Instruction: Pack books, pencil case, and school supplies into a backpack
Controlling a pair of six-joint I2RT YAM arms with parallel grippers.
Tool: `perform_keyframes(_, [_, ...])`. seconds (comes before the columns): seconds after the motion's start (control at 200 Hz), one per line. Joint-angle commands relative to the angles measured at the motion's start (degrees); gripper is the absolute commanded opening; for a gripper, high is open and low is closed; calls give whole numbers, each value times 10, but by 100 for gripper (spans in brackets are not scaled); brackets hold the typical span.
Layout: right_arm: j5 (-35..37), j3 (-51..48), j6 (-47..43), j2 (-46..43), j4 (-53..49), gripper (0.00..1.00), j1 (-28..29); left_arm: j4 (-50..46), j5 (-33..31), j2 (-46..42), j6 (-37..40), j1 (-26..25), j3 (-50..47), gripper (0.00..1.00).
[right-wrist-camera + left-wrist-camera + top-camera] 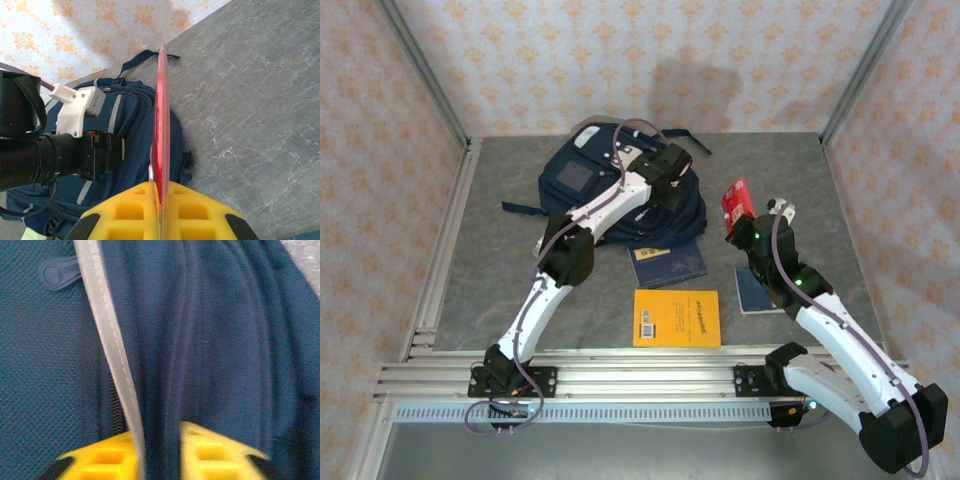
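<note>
Left hand (160, 457) is pinched shut on a fold of the backpack (575, 180), right by a white stripe. My guess is it's trying to hold the opening. Right hand (160, 212) is clamped on the red packet (162, 125), holding it on edge in the air near the bag. Progress-wise I'd say early: the orange-yellow book (676, 318), one navy book (667, 265) and the other navy book (755, 292) lie out on the worktop (800, 180) — none packed yet.
</note>
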Motion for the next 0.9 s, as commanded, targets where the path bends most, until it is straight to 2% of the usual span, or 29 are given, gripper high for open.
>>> perform_keyframes(0.0, [-11,-2,-8,-8,18,0,-5,-30,-45,-18,10,-1,20,0])
perform_keyframes(0.215, [-12,26,-8,-4,0,0,-5,-31,-42,-126,35,9,21,0])
perform_keyframes(0.35, [-41,38,2,17,15,0,-6,-22,14,-194,36,39,3,0])
perform_keyframes(0.595, [-245,102,17,150,73,0,-6,-28,93,-250,48,82,-13,0])
perform_keyframes(0.725, [-354,115,66,225,169,0,-7,-16,135,-260,49,99,-14,0])
perform_keyframes(0.896, [-437,137,145,330,296,0,-7,-8,183,-263,54,115,-15,0])
